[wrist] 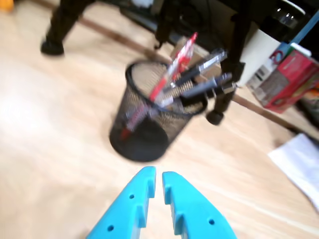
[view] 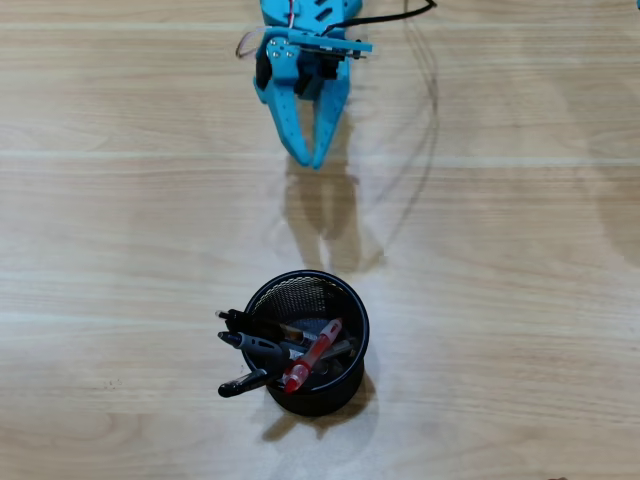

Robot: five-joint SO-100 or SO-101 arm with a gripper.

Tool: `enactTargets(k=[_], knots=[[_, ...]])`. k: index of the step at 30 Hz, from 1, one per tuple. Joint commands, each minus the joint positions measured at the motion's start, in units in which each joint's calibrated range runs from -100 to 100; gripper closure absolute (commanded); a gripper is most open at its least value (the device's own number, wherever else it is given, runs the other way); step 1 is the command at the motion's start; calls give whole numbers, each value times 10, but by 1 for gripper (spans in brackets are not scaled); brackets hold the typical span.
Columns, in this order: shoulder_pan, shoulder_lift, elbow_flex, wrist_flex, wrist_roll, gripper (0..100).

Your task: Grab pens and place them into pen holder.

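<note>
The black wire-mesh pen holder (view: 307, 343) (wrist: 149, 117) stands on the wooden table in the lower middle of the overhead view. Several pens lean inside it: a red and clear one (view: 312, 357) (wrist: 174, 62) and dark-sleeved ones (view: 255, 346) (wrist: 204, 84) whose ends stick out over the rim. My blue gripper (view: 312, 158) (wrist: 159, 174) hangs well above the holder in the overhead view, near the table's top edge. Its jaws are nearly together with only a thin gap and nothing between them.
In the wrist view a red and white box (wrist: 286, 74) and a white sheet (wrist: 299, 162) lie at the right, with dark chair or table legs (wrist: 60, 25) behind the holder. A black cable (view: 420, 60) runs beside the arm.
</note>
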Motion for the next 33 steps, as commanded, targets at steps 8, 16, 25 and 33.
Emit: enactTargets(k=[8, 16, 25, 33], knots=[[2, -246, 200, 24, 164, 98], [2, -426, 206, 317, 230, 98], [2, -626, 206, 703, 286, 98], [-18, -665, 190, 814, 324, 98]])
